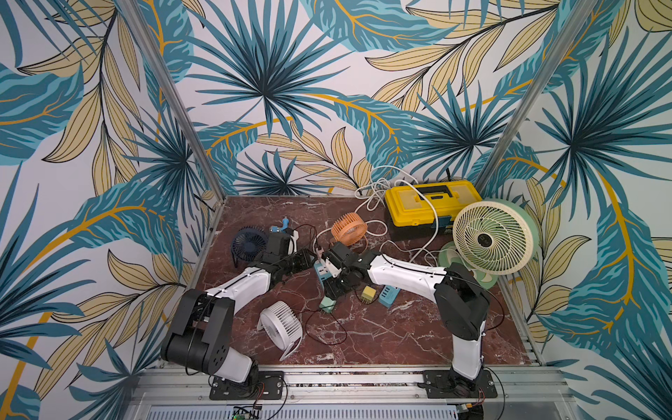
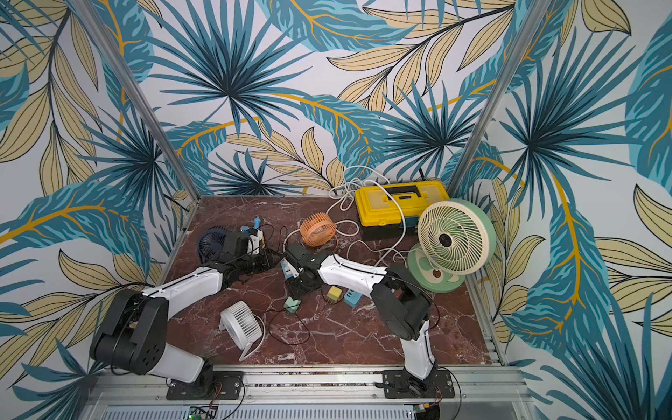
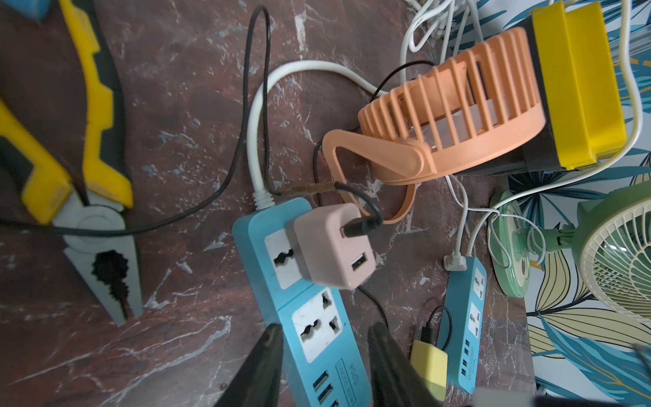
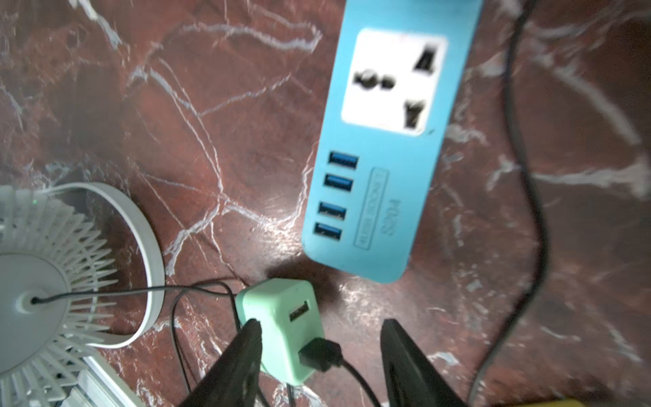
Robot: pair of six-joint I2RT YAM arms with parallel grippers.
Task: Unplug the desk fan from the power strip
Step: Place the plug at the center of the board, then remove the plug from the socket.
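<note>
Black fingers (image 3: pixel 267 352) of the left gripper (image 3: pixel 326 327) fill the near edge of the left wrist view, held apart above the light-blue power strip (image 3: pixel 257 225); a pink adapter (image 3: pixel 333 246) sits in the socket nearest the strip's white cord, and the socket by the jaws is empty. Small, round and white, the desk fan (image 1: pixel 280 325) has a slatted grille and a loop stand; it stands at the front left of the marble table (image 1: pixel 400 338), between the arms; a thin black cable leaves its back hub toward the mint-green adapter (image 4: pixel 271 310). That adapter lies on the table just off the strip's end, out of any socket, a black USB plug in it; the right gripper (image 4: pixel 321 323) hangs over it, jaws apart, one finger just beside it, gripping nothing. By the strip's four blue USB ports (image 4: pixel 334 197) a marking reads roughly S204; the boxed line beside it is too blurred to read.
</note>
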